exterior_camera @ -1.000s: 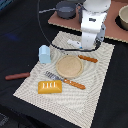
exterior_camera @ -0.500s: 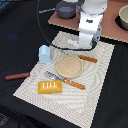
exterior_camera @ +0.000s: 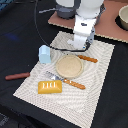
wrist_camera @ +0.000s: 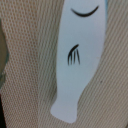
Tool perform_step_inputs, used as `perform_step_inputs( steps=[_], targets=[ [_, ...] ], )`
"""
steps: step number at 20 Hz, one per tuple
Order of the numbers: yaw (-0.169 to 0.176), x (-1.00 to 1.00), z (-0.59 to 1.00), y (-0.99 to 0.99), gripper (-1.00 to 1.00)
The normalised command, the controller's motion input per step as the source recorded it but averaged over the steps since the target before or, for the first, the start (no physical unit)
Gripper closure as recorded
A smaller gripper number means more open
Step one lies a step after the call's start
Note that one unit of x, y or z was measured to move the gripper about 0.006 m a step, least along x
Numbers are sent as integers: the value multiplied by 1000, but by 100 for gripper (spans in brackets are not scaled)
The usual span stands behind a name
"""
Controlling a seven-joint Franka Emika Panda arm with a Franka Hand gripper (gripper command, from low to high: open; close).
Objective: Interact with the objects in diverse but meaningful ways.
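Note:
My gripper point(exterior_camera: 79, 48) hangs low over the far part of the woven placemat point(exterior_camera: 100, 85); I cannot tell whether its fingers are open or shut, and they do not show in the wrist view. Directly under the wrist camera a flat white fish-shaped piece point(wrist_camera: 77, 55) with dark line marks lies on the mat. A yellow-orange scored bread loaf point(exterior_camera: 50, 87) sits near the mat's front edge. The pale blue carton block point(exterior_camera: 45, 53) stands at the mat's edge on the exterior view's left. A reddish-brown sausage stick point(exterior_camera: 17, 76) lies off the mat on the dark table.
A round tan plate point(exterior_camera: 69, 66) sits mid-mat, with a wooden-handled fork point(exterior_camera: 65, 80) in front of it and a wooden-handled knife point(exterior_camera: 87, 58) behind. On the wooden board point(exterior_camera: 110, 27) at the back stand a grey pot point(exterior_camera: 65, 9) and a bowl point(exterior_camera: 123, 17).

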Motion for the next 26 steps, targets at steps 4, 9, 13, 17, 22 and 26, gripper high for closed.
perform_step_inputs(
  steps=[4, 9, 13, 17, 22, 26],
  targets=[
    [0, -439, -321, 331, 100],
    [0, -321, -356, 211, 100],
    [0, -305, -312, 168, 100],
    [0, -236, -211, 179, 100],
    [-2, -89, 90, 194, 100],
    [-23, -134, 580, 76, 100]
  ],
)
